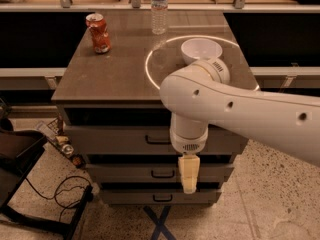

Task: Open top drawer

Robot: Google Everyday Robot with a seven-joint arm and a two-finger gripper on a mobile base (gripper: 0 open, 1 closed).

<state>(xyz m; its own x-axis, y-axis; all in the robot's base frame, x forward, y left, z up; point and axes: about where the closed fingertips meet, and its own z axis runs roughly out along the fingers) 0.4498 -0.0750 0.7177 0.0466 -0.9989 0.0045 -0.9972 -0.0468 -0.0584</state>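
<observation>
The top drawer point(115, 138) is a wide grey-taupe front under the cabinet top, closed, with a small black pull point(158, 140) at its centre. Two more drawers with the same pulls lie below it. My gripper point(189, 175) hangs down from the white arm, just right of the top drawer's pull and in front of the middle drawer. It appears as one pale yellowish finger seen edge-on. It does not touch the pull.
On the cabinet top point(120, 69) stand a red can point(98, 32), a clear water bottle point(159, 7) and a white bowl point(201, 50). A dark chair and cables point(30, 184) lie at the left on the speckled floor.
</observation>
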